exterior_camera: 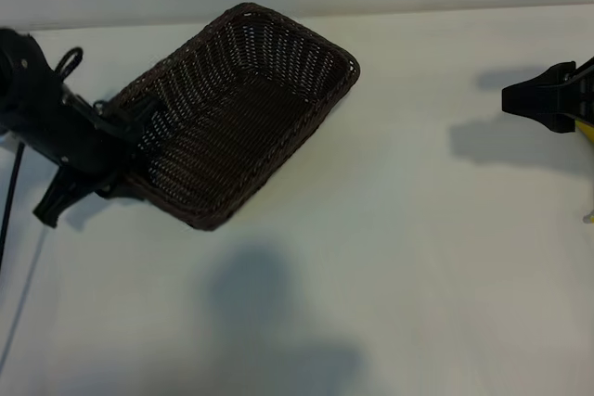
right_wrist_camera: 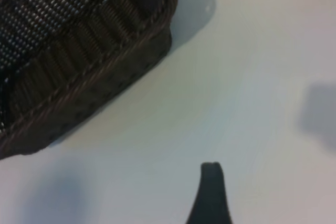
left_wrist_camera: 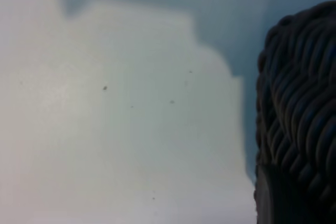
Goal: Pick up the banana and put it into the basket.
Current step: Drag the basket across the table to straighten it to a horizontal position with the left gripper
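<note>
Dark brown woven basket [exterior_camera: 243,108], braided rim, tilted.

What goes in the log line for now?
left end effector: at basket rim | right end effector: open, parked right | basket: empty

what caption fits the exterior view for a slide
Left gripper clamps the rim of the empty wicker basket; right gripper waits open at the edge.

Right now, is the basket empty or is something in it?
Empty. The basket shows only bare woven wicker inside; no banana lies in it.
</note>
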